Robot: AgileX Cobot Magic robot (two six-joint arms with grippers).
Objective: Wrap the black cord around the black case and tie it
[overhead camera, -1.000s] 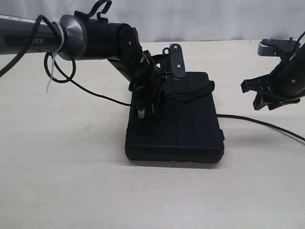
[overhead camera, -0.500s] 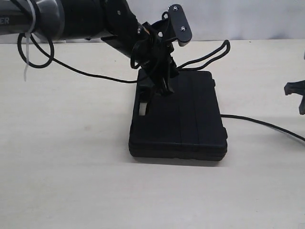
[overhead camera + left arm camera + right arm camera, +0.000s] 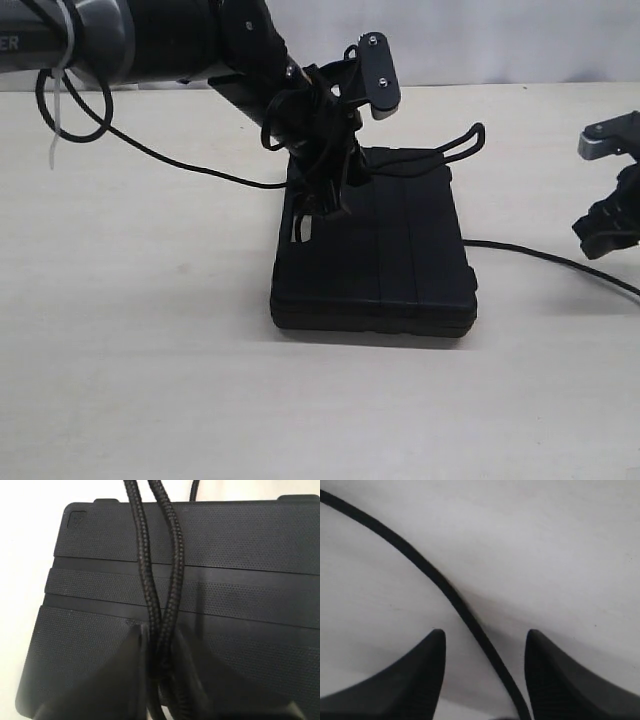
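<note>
Your pale tabletop [image 3: 150, 380] is carrying the ribbed, matte black plastic case [image 3: 390, 270]. Over its lid your left gripper [image 3: 159, 645] is pinching the thin black braided cord [image 3: 172, 555]. Right of the case, your right gripper [image 3: 485, 632] is hanging open astride that cord.

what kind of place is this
Likely a robot lab test bench: a pale tabletop against a plain white backdrop, a cabled robot arm, and a black case with a black cord as the exercise.
</note>
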